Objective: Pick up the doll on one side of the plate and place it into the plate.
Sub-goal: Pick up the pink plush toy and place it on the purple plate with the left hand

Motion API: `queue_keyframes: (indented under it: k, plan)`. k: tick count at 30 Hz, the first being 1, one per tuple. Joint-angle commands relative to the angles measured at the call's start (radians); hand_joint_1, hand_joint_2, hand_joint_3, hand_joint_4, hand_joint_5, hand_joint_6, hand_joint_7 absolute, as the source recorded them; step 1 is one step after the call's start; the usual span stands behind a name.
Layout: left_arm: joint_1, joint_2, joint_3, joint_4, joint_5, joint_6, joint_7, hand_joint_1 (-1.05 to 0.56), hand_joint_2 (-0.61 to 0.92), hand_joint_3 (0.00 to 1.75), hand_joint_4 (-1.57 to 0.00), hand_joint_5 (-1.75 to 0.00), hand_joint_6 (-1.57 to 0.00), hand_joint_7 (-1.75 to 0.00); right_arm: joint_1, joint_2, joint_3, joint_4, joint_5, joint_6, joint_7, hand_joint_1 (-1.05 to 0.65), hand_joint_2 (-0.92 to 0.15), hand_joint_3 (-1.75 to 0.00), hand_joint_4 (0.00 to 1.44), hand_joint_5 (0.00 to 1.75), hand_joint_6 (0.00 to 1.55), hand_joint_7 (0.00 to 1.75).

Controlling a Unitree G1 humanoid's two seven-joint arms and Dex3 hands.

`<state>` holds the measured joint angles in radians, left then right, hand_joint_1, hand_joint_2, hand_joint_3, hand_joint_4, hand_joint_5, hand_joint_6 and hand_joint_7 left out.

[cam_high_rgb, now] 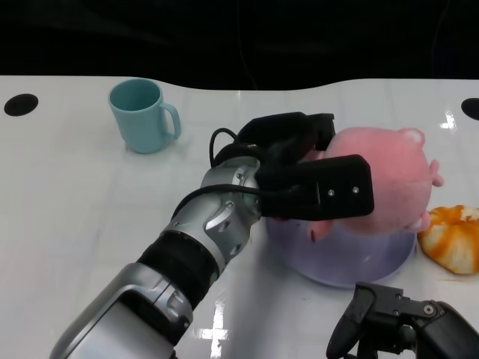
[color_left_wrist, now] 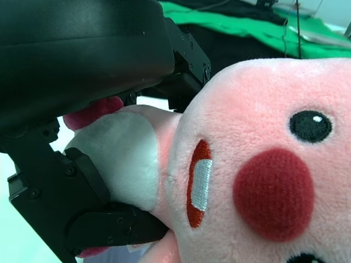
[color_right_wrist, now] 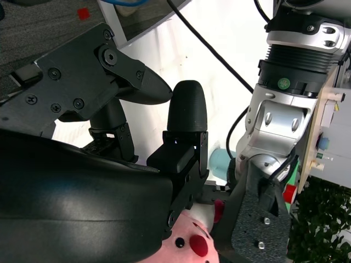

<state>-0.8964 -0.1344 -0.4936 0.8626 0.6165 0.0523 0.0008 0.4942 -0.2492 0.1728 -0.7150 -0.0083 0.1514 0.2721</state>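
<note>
Left hand (cam_high_rgb: 314, 176) holds the pink doll (cam_high_rgb: 393, 179), fingers wrapped round its near flank; in the left wrist view the black fingers (color_left_wrist: 82, 181) press into the doll's white patch beside its red nose. The doll sits over the plate (cam_high_rgb: 340, 258), a pale lilac dish, and appears to rest on or just above it; contact cannot be confirmed. Right hand (cam_high_rgb: 397, 325), at 5 o'clock from the plate near the desk's front edge, holds nothing, its fingers shut in the right wrist view. Judged step: release. To do it well, the doll should be lowered until its base bears on the plate's centre, then the fingers opened evenly so the soft body does not roll toward the rim. An orange peel (cam_high_rgb: 453, 235) lies at 3 o'clock, just beside the plate, leaving little room on that side. A teal mug (cam_high_rgb: 142, 116) stands well apart at 10 o'clock. The white desk (cam_high_rgb: 75, 202) is open toward 9 o'clock, the better path for withdrawing the arm; the desk's dark far edge lies at 12 o'clock.
</note>
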Motion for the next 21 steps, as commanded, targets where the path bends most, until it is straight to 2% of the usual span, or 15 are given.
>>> queue_keyframes:
  k: [1, 4, 5, 6, 7, 8, 9, 10, 11, 12, 14, 18, 21]
  plan:
    - [-0.045, -0.010, 0.013, 0.016, -0.017, 0.011, 0.004, -0.29, 0.61, 0.61, -0.90, -1.75, -0.74, -1.36, 0.005, -0.008, -0.006, -0.009, 0.004, -0.013, 0.001, -0.21, -0.54, -1.06, 0.66, 1.69, 0.63, 1.33]
    - [-0.044, -0.015, 0.017, 0.018, -0.027, 0.023, -0.011, -0.31, 0.72, 0.38, -0.82, -1.75, -0.88, -0.68, 0.006, -0.008, -0.006, -0.006, 0.004, -0.016, 0.001, -0.21, -0.54, -1.06, 0.66, 1.68, 0.63, 1.32]
    - [-0.044, -0.011, 0.014, 0.021, -0.030, 0.020, -0.020, -0.31, 0.73, 0.36, -0.81, -1.75, -0.89, -0.61, 0.006, -0.008, -0.007, -0.006, 0.005, -0.016, 0.001, -0.21, -0.54, -1.07, 0.67, 1.68, 0.63, 1.32]
    - [-0.043, -0.005, 0.009, 0.020, -0.033, 0.012, -0.035, -0.33, 0.77, 0.30, -0.78, -1.68, -0.87, -0.46, 0.007, -0.008, -0.008, -0.006, 0.006, -0.018, 0.002, -0.21, -0.54, -1.07, 0.67, 1.68, 0.63, 1.32]
    - [-0.040, 0.002, 0.006, 0.017, -0.037, 0.006, -0.053, -0.38, 0.85, 0.21, -0.73, -1.54, -0.82, -0.28, 0.007, -0.009, -0.010, -0.005, 0.005, -0.020, 0.002, -0.21, -0.54, -1.07, 0.67, 1.68, 0.63, 1.32]
    - [-0.038, 0.007, 0.003, 0.012, -0.041, 0.003, -0.072, -0.41, 0.88, 0.17, -0.68, -1.43, -0.78, -0.19, 0.008, -0.010, -0.011, -0.004, 0.004, -0.023, 0.002, -0.21, -0.54, -1.07, 0.67, 1.68, 0.63, 1.32]
    - [-0.036, 0.013, -0.001, 0.006, -0.042, 0.003, -0.091, -0.44, 0.90, 0.15, -0.61, -1.34, -0.75, -0.13, 0.008, -0.011, -0.012, -0.003, 0.003, -0.026, 0.003, -0.22, -0.54, -1.07, 0.67, 1.68, 0.63, 1.33]
    - [-0.033, 0.023, -0.009, -0.002, -0.040, -0.002, -0.118, -0.47, 0.91, 0.17, -0.53, -1.18, -0.70, -0.08, 0.009, -0.011, -0.013, -0.004, 0.003, -0.024, 0.003, -0.22, -0.54, -1.06, 0.67, 1.68, 0.63, 1.33]
    - [-0.032, 0.035, -0.024, -0.009, -0.030, -0.008, -0.140, -0.54, 0.92, 0.22, -0.40, -0.84, -0.57, -0.03, 0.009, -0.011, -0.015, -0.006, 0.004, -0.019, 0.003, -0.22, -0.54, -1.06, 0.67, 1.68, 0.63, 1.33]
    - [-0.030, 0.046, -0.038, -0.016, -0.019, -0.013, -0.157, -0.58, 0.92, 0.25, -0.36, -0.64, -0.49, -0.02, 0.010, -0.011, -0.016, -0.008, 0.006, -0.015, 0.003, -0.22, -0.54, -1.06, 0.67, 1.69, 0.63, 1.33]
    - [-0.026, 0.064, -0.066, -0.032, 0.004, -0.016, -0.180, -0.66, 0.92, 0.30, -0.25, -0.42, -0.36, 0.00, 0.011, -0.012, -0.019, -0.009, 0.006, -0.017, 0.005, -0.22, -0.54, -1.05, 0.67, 1.68, 0.64, 1.33]
    - [-0.020, 0.089, -0.097, -0.050, 0.022, -0.027, -0.219, -0.80, 0.92, 0.38, -0.06, -0.29, -0.19, 0.00, 0.014, -0.014, -0.024, -0.010, 0.005, -0.015, 0.006, -0.23, -0.55, -1.05, 0.67, 1.68, 0.63, 1.33]
    - [-0.021, 0.106, -0.120, -0.068, 0.037, -0.025, -0.255, -0.91, 0.92, 0.44, -0.01, -0.17, -0.11, 0.00, 0.015, -0.016, -0.030, -0.009, 0.011, -0.017, 0.010, -0.23, -0.55, -1.04, 0.67, 1.68, 0.63, 1.33]
